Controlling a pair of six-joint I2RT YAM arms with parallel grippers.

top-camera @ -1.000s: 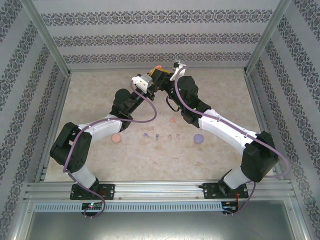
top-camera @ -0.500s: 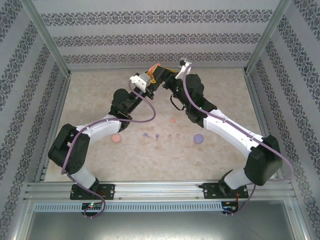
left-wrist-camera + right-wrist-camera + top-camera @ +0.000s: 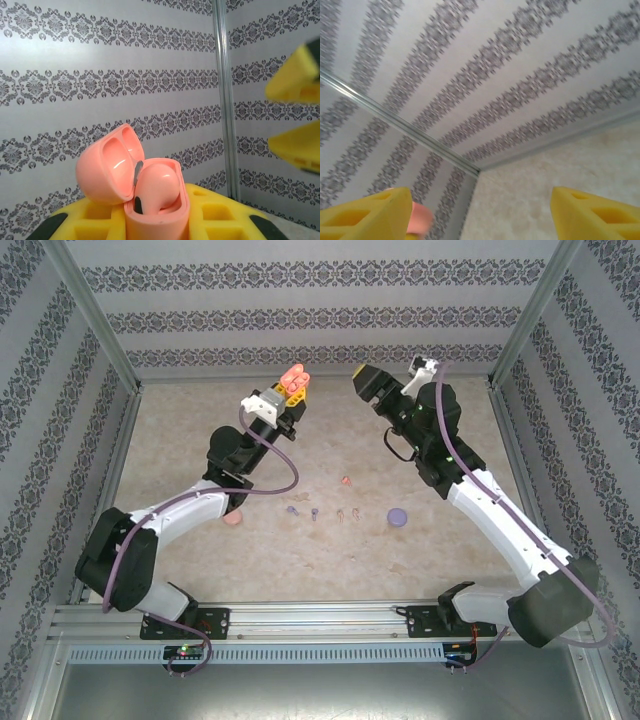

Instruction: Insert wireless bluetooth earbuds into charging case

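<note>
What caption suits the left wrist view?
Yellow-fingered left gripper holds an open pink plastic charging case before patterned wallpaper.

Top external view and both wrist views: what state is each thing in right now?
left gripper: jaws shut on the pink charging case.
pink charging case: lid open, pink earbud seated inside.
right gripper: jaws open, empty.
purple case: on the table, lid state unclear.
salmon case: on the table, partly hidden.
loose earbuds: lying on the table, uncased.

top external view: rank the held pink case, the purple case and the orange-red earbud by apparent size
1. held pink case, lid open; held off the table, so its lead is unsure
2. purple case
3. orange-red earbud
</note>
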